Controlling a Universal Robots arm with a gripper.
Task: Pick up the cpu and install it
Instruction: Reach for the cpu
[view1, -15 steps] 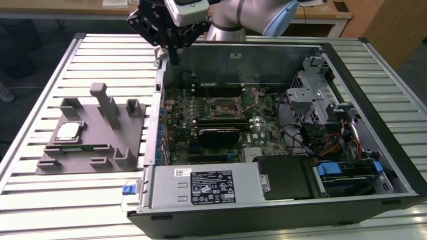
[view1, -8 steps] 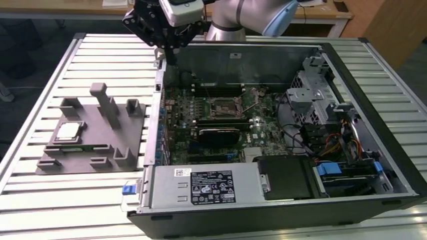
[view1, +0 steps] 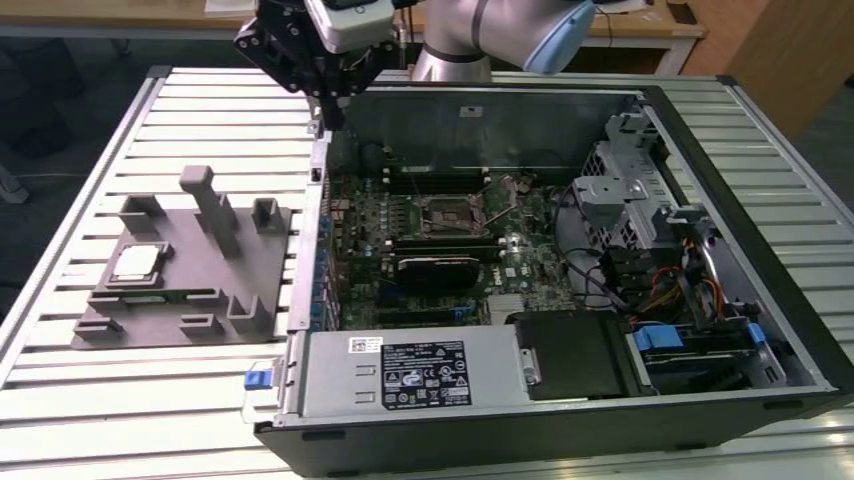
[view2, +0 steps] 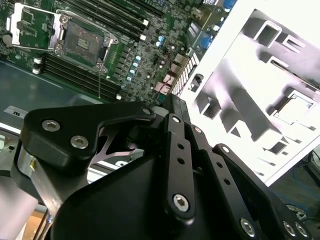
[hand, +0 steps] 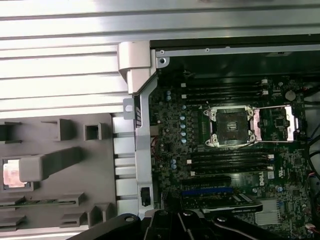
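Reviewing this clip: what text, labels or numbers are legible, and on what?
None reads legibly.
Black label on the power supply: print too small.
White sticker beside it: too small.
Small sticker on the case wall: too small.
White marking on the motherboard, first wrist view: blurred.
cpu top: no legible print.

Robotics lab/workshop: robot arm (view1: 497, 32) over slatted alu bench (view1: 80, 420) w/ open PC case (view1: 561, 436).
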